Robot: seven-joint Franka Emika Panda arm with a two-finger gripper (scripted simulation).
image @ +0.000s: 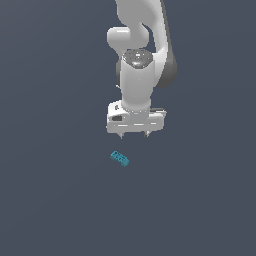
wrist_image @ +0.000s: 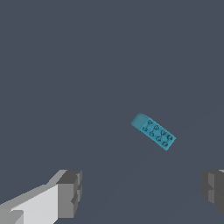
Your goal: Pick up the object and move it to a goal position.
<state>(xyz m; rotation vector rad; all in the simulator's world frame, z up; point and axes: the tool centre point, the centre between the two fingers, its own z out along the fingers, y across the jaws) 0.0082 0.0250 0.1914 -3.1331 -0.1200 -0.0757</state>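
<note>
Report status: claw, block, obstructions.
Claw open, empty, hovering. Teal block lying flat, untouched, off toward the exterior view's left of the claw. Nothing in the way.

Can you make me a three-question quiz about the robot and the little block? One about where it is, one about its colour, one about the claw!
1. The block lies where?
A. between the fingers
B. on the floor, apart from the gripper
C. on top of the arm

2. What colour is the block?
A. red
B. yellow
C. teal-blue

3. The gripper is
A. open and empty
B. shut on the block
C. holding a cup

Answers: B, floor shows between block and fingertips; C, teal in both views; A, the wrist view shows the fingers far apart with nothing between.
</note>
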